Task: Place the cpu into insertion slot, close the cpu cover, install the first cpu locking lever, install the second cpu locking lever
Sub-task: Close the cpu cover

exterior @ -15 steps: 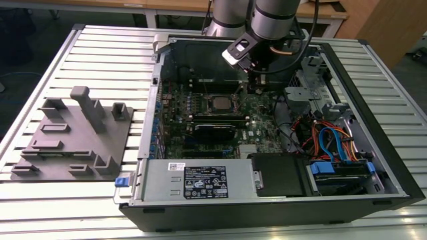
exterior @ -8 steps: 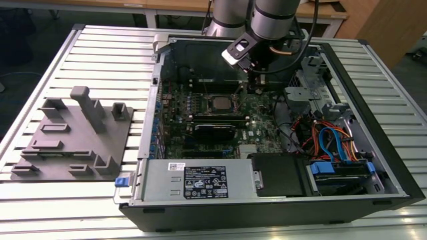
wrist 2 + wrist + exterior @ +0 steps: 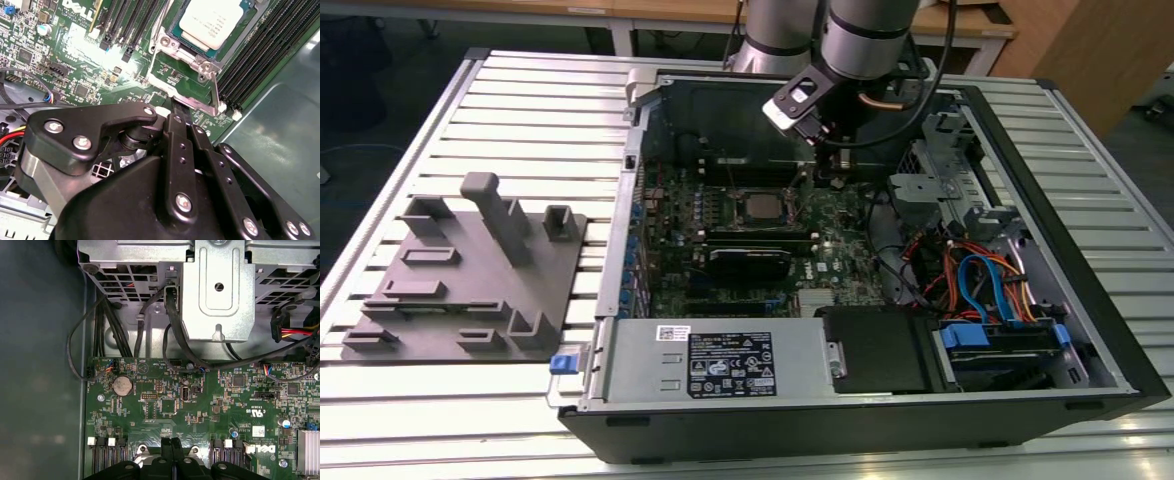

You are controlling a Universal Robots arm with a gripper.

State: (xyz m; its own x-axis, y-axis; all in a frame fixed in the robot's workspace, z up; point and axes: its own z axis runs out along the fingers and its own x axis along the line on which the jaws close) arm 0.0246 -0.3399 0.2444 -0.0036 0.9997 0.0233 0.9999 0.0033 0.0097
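The cpu [image 3: 212,22] lies flat in the insertion slot [image 3: 170,82] on the green board, its silver top showing through the window of the cpu cover [image 3: 167,44], which lies down around it. A thin locking lever [image 3: 216,90] runs along one side of the socket. My gripper [image 3: 179,105] is shut with its black fingertips pressed together and nothing visible between them, right at the socket's silvery edge beside that lever. In the exterior view the gripper [image 3: 831,175] hangs just to the right of the cpu [image 3: 758,205]. The first wrist view shows the gripper [image 3: 171,444] with its fingers closed over the board.
Long black memory slots [image 3: 250,60] flank the socket. A metal drive cage [image 3: 220,290] and dark cables [image 3: 175,340] sit past the board's edge. The power supply box [image 3: 707,362] fills the case front. A grey fixture [image 3: 467,270] stands on the table at the exterior view's left.
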